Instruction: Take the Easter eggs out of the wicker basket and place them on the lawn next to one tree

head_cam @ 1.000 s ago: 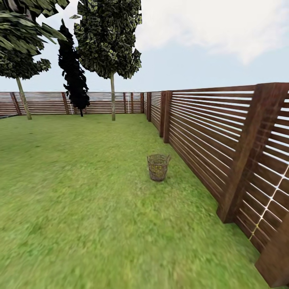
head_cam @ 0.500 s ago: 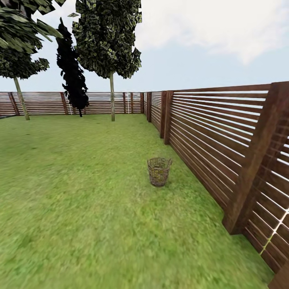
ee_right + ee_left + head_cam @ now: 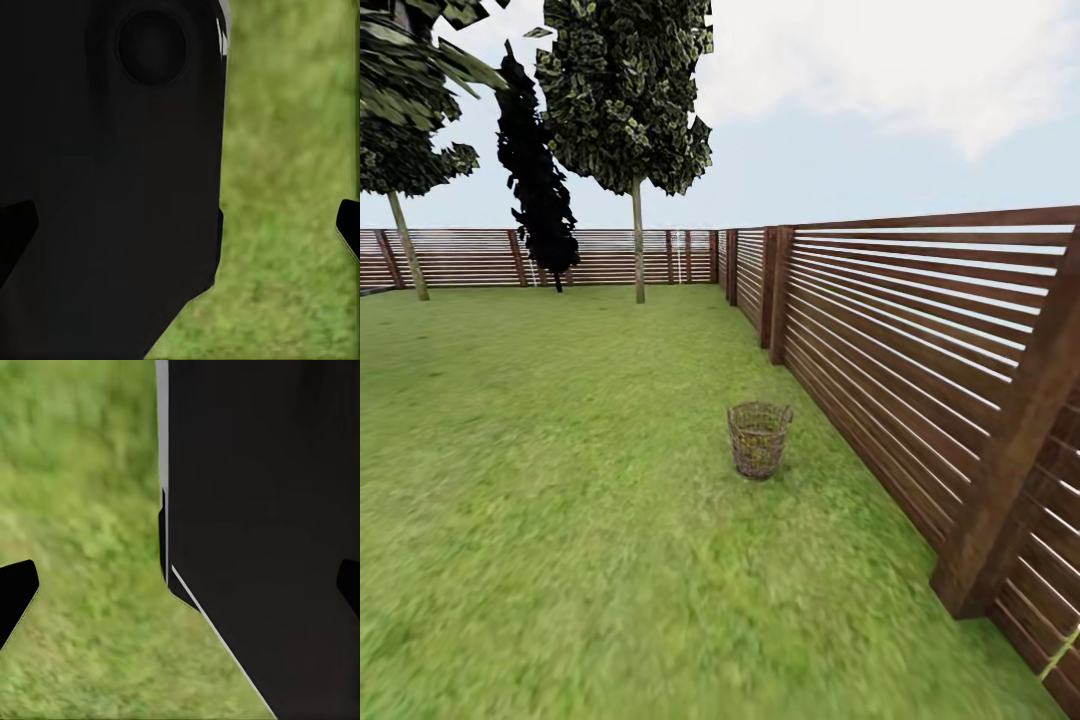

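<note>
A: Status?
B: Head view: wicker basket (image 3: 759, 440) stands upright on the lawn (image 3: 560, 480), close to the fence (image 3: 900, 340) that runs along the lawn's right edge. Not touching it, there's a strip of grass between.
A: Eggs?
B: Something yellowish shows through the weave, too small to call. Can't count eggs.
A: Trees?
B: Along the far edge of the lawn, by the back fence. A leafy tree (image 3: 636, 150) with a thin pale trunk near the far right corner, a dark narrow cypress (image 3: 538, 180) just beside it toward the left, and another thin-trunked tree (image 3: 400, 140) at the far left edge. All well apart from the basket.
A: Claws?
B: Left claw (image 3: 180, 592): both black fingertips (image 3: 16, 592) sit at opposite sides of the left wrist view, so it's spread wide, nothing held. A dark robot body panel (image 3: 270, 532) blocks half of that view, grass behind it.
A: Right?
B: Same. Right claw (image 3: 180, 229) wide, empty, fingertips (image 3: 349, 225) at the far sides. Dark body part (image 3: 112, 165) with a round recess in front, grass beyond.
</note>
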You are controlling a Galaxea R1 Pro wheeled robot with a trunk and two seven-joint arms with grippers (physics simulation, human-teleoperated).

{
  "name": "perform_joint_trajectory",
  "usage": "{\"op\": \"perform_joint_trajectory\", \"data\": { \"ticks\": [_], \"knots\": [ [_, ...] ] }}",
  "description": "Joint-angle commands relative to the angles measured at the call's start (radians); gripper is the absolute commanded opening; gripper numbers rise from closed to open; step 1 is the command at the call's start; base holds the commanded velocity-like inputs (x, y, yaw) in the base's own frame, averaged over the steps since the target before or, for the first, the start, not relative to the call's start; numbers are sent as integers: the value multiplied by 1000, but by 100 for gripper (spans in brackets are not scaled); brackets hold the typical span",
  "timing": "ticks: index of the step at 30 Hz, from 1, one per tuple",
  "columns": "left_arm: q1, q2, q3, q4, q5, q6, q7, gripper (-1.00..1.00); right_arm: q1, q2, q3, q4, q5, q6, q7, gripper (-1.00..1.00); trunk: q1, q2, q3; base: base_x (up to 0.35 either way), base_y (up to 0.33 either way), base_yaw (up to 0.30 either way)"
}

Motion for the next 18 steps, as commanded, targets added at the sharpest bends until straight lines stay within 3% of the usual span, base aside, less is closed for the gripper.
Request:
{"op": "perform_joint_trajectory", "data": {
  "ticks": [1,6,18],
  "knots": [
    [0,0,1,0,1,0,0,100,0,0,0,0,1,0,-1,100,1,0,0,345,0,0],
    [0,0,1,0,1,0,1,100,0,0,0,0,0,-1,-1,100,1,0,0,345,0,88],
    [0,0,1,0,1,0,2,100,0,0,0,0,-1,-2,-1,100,1,0,0,345,0,250]
  ]
}}
